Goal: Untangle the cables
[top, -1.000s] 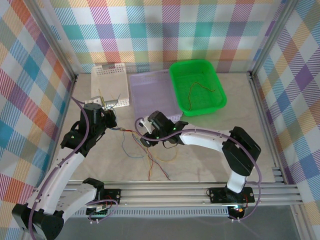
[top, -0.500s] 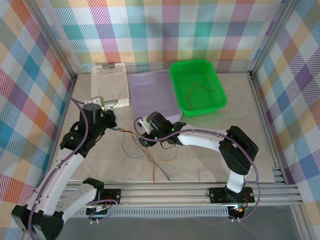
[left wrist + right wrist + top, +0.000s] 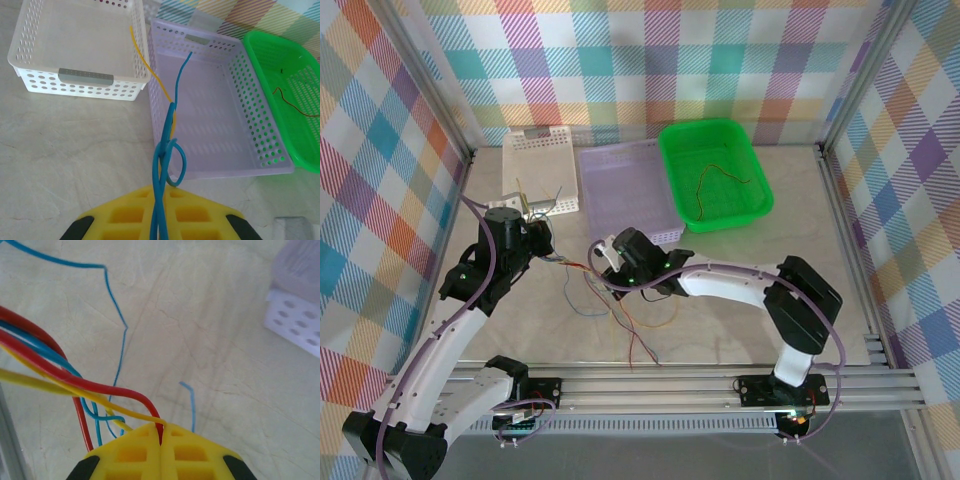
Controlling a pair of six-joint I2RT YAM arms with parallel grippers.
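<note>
A: Near centre frame from above, the cables (image 3: 625,325)?
B: Yes, trailing toward the lower edge. The left gripper (image 3: 160,194) pinches blue strands; the right gripper (image 3: 161,432) clamps red and yellow.

The cables (image 3: 167,125) have glossy plastic sheaths. The white basket (image 3: 85,89), lilac basket (image 3: 225,167) and green basket (image 3: 712,126) are perforated plastic; tabletop (image 3: 225,315) looks matt, marbled.

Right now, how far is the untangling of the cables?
Done: one thin cable lies alone in the green basket. In hand: the left jaws are shut on blue cables, the right jaws on a red cable and a yellow one. Left: the bundle of red, yellow and blue cables between the arms, over the table, is tangled.
</note>
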